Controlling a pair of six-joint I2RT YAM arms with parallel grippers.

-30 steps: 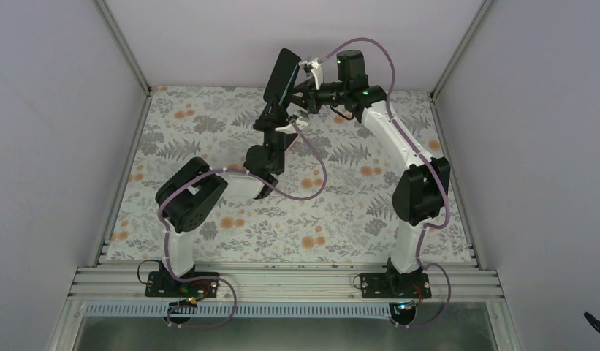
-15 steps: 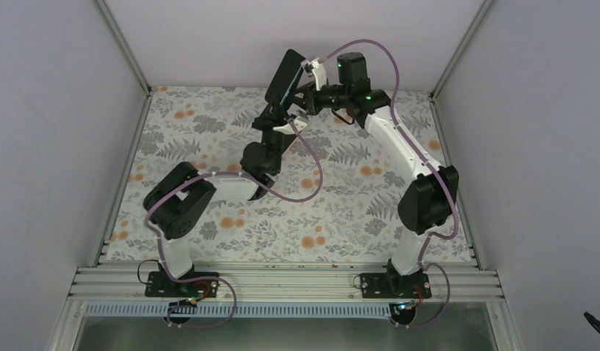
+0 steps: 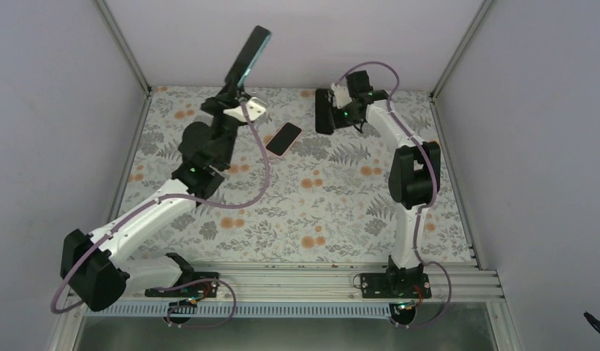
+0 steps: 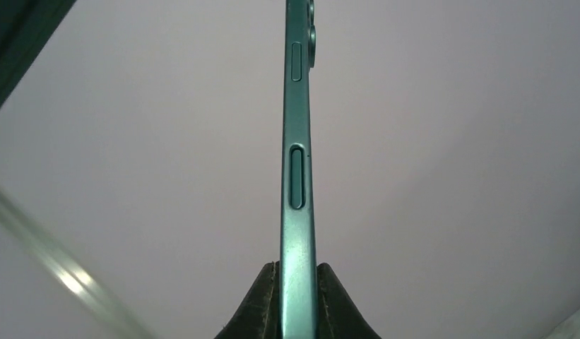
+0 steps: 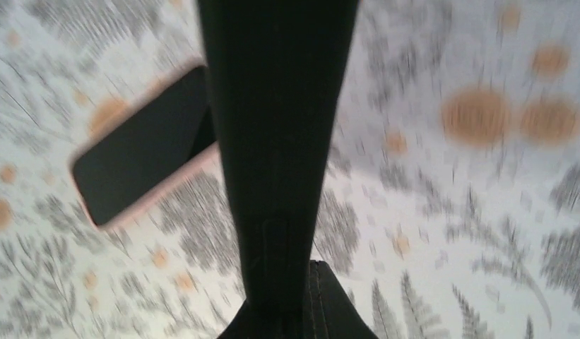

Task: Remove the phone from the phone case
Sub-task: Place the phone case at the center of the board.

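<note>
The phone [image 3: 285, 137], slick and stiff in its soft phone case [image 3: 272, 151], lies down-left of my right gripper [image 5: 287, 311], clamped on a dark slab [image 5: 276, 106]; my left gripper [image 4: 298, 296] pinches a teal handset [image 4: 297, 176]; I'd peel a case corner.

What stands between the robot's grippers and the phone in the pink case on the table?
Nothing on the table blocks the phone in its phone case. But the left gripper is shut on a greenish phone, the right gripper on a black slab.

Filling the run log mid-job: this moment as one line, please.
left gripper: shut on green-edged phone, raised high | right gripper: shut on dark flat item | black phone: in pink case, flat on table
</note>
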